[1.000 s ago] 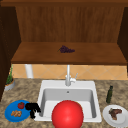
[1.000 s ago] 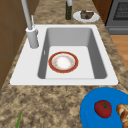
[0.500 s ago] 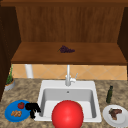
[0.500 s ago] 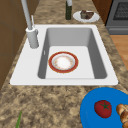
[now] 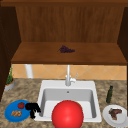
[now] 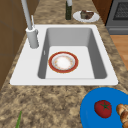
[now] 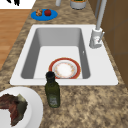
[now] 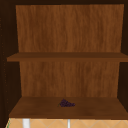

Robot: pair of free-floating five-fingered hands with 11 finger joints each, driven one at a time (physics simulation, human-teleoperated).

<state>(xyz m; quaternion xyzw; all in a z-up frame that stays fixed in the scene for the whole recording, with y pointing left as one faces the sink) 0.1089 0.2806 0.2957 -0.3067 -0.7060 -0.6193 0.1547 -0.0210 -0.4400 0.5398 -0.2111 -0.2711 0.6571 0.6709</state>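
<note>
Black left robot hand (image 5: pixel 32 108) seen at the blue plate's (image 5: pixel 10 115) right edge, fingers curled downward, nothing grasped, tomato (image 5: pixel 21 105) just left of it, pastry (image 5: pixel 16 113) nearer on the plate, sink (image 5: pixel 42 100) to its right.

Your kitchen sink scene, counted by kind.
You have one black hand (image 5: pixel 32 108), one blue plate (image 5: pixel 10 115) holding one tomato (image 5: pixel 21 105) and one bread piece (image 5: pixel 16 113), one white plate (image 5: pixel 108 117) with one piece of meat (image 5: pixel 114 113), one red-rimmed bowl (image 6: pixel 63 62) in the one sink (image 6: pixel 105 76), one faucet (image 5: pixel 68 75), one dark bottle (image 7: pixel 52 89), one grape bunch (image 8: pixel 66 103), two cabinet shelves, and one potted plant (image 5: pixel 9 80).
</note>
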